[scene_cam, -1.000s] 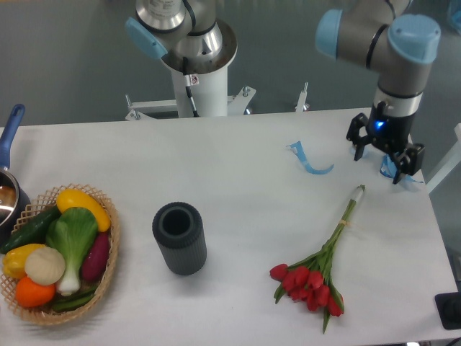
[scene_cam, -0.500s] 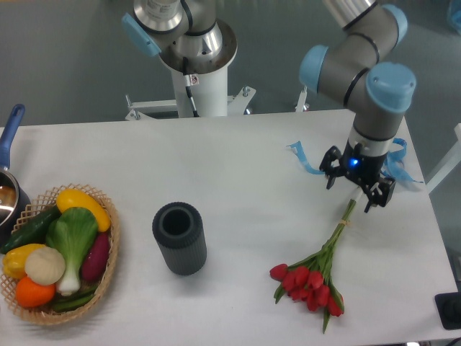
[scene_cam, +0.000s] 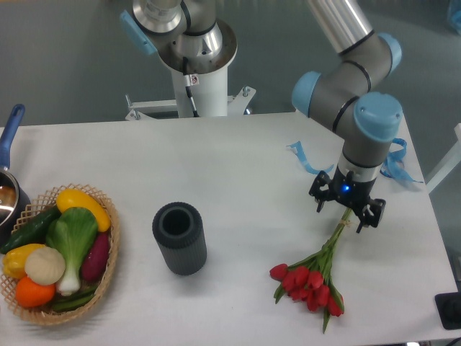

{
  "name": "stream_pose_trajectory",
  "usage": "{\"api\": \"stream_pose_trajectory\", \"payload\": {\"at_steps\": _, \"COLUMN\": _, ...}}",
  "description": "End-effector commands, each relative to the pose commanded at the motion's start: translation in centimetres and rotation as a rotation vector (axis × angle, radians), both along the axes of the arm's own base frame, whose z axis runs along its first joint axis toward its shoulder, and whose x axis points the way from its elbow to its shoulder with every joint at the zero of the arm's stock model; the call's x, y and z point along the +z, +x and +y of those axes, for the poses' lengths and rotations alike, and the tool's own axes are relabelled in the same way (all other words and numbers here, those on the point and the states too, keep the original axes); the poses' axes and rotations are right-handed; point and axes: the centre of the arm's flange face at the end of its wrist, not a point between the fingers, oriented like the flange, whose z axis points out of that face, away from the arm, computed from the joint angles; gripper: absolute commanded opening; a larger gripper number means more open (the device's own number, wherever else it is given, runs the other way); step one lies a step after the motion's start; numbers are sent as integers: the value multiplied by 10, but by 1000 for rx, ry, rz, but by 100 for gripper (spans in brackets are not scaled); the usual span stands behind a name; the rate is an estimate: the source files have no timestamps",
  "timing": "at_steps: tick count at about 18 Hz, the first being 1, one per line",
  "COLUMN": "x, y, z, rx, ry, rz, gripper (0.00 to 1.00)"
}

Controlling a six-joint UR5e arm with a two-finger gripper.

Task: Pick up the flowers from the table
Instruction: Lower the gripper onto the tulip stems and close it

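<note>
hand point(scene_cam: 346, 207) spread wide over stem end of the red tulips point(scene_cam: 317, 274) lying on white counter point(scene_cam: 238, 180) front-right; drop straight, straddle stems nr the tie, pinch w/o crushing.

No readable text, brand, number or sign anywhere. Only a small white sticker with a red mark point(scene_cam: 193, 79) on the robot's white pedestal point(scene_cam: 200, 90), behind the table's point(scene_cam: 238, 166) far edge, too small to read.
</note>
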Motion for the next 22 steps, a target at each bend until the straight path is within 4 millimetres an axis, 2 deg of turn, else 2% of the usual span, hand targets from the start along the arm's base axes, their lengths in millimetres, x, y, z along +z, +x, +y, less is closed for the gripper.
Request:
{"api": "stream_pose_trajectory", "payload": {"at_steps": 6, "x": -21, "y": 3, "z": 16, "rx": 6, "ry": -11, "rz": -28, "gripper": 100}}
{"api": "stream_pose_trajectory", "payload": {"at_steps": 14, "x": -36, "y": 6, "z": 22, "rx": 6, "ry": -18, "rz": -36, "gripper": 100}}
{"api": "stream_pose_trajectory", "payload": {"at_steps": 16, "x": -38, "y": 7, "z": 20, "rx": 6, "ry": -16, "rz": -37, "gripper": 95}}
{"api": "stream_pose_trajectory", "payload": {"at_steps": 18, "x": -38, "y": 7, "z": 21, "rx": 4, "ry": -16, "rz": -37, "gripper": 80}}
{"api": "stream_pose_trajectory", "payload": {"at_steps": 22, "x": -35, "y": 6, "z": 22, "rx": 6, "ry": -14, "rz": -32, "gripper": 60}}
